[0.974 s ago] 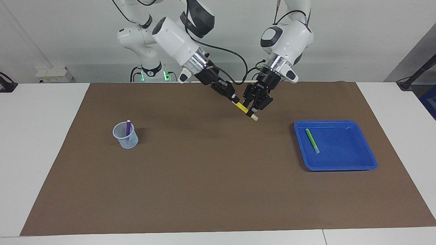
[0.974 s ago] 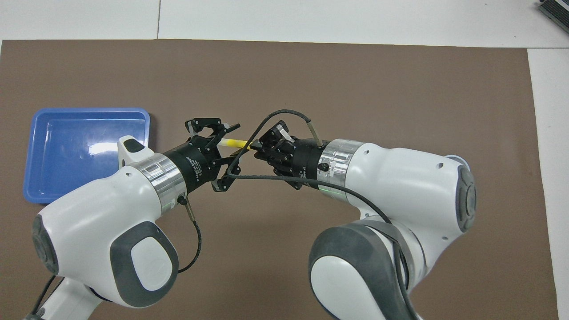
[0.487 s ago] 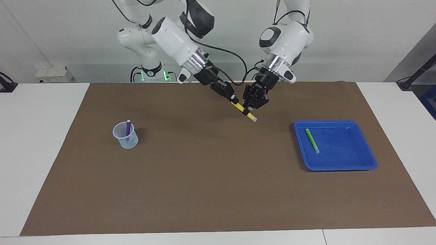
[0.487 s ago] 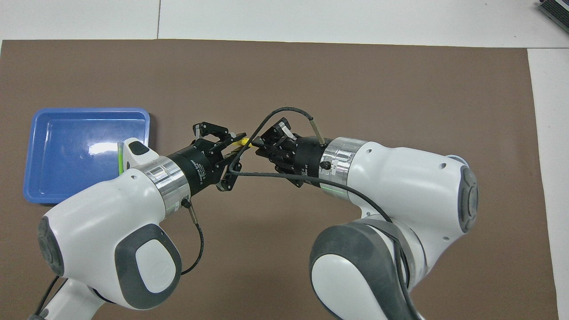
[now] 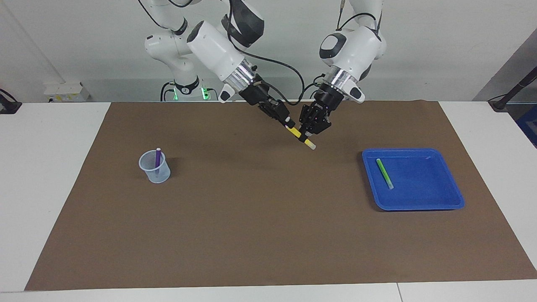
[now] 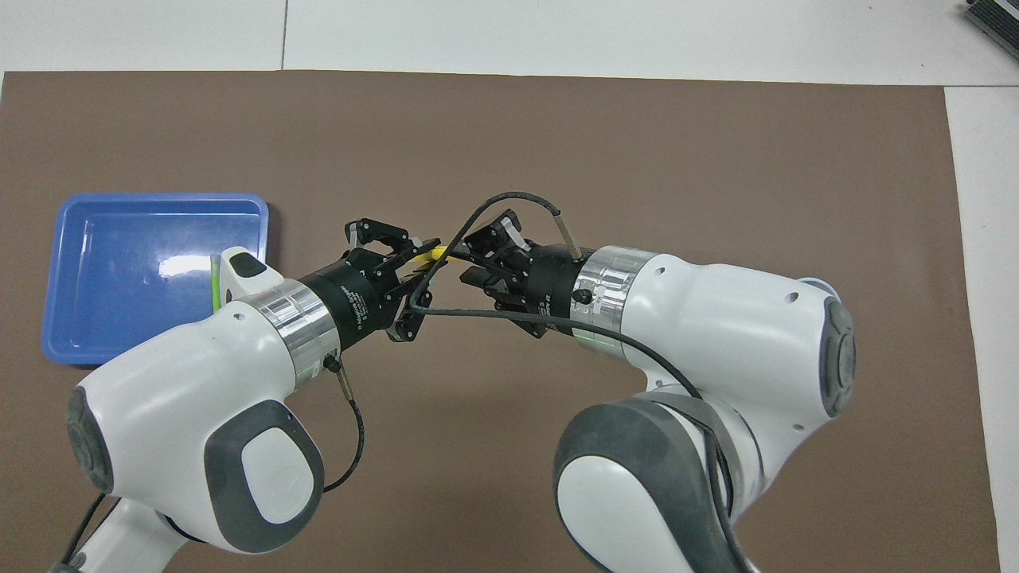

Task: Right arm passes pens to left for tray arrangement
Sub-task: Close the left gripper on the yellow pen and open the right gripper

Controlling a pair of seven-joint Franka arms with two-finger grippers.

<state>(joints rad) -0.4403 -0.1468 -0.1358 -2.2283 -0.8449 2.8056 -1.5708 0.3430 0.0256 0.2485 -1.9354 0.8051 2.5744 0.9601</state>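
— Currently held, item one?

— Yellow pen (image 5: 296, 132). Up in the air over the brown mat (image 5: 251, 218), slanting, whitish tip lowest. My left fingers (image 5: 307, 133) are clenched on its lower half, just above that tip. My right fingers (image 5: 288, 121) stand parted about its upper end. Whether they touch the barrel I cannot tell.

— Handling notes for it?

— Judged light, stiff and smooth-barrelled. It is likely to pivot or slide if pinched near one end only. Best hold is across the barrel, close to mid-length, fingers square to it. No sign that it is fragile, though the tip is better kept off hard edges.

— Item two?

— Green pen (image 5: 384, 173). It lies flat in the tray (image 5: 419, 206), close along the rim on the side toward the cup. The tray sits on the tabletop toward my left arm's end, with most of its floor bare.

— Item three?

— Purple pen (image 5: 158, 158). It stands tilted in a small pale cup (image 5: 155, 174) toward my right arm's end, untouched. Take it by the upper part that shows above the rim; the cup looks light enough to tip.

— Status of the step?

— Handover of the yellow pen, by my reading nearly complete. One pen is placed, one is in hand, one waits.
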